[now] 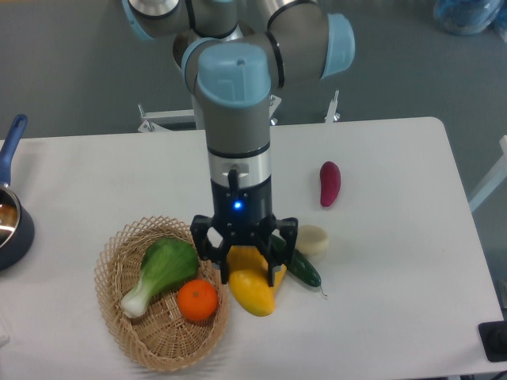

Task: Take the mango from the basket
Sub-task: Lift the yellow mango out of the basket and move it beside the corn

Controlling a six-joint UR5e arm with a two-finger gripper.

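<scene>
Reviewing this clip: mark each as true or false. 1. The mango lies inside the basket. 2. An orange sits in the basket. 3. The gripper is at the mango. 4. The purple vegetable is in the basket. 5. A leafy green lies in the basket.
1. False: the mango is outside the basket, beside its right rim.
2. True: the orange sits inside.
3. True: the gripper straddles its upper end.
4. False: the purple vegetable lies on the table, far right.
5. True: the leafy green lies inside.
</scene>
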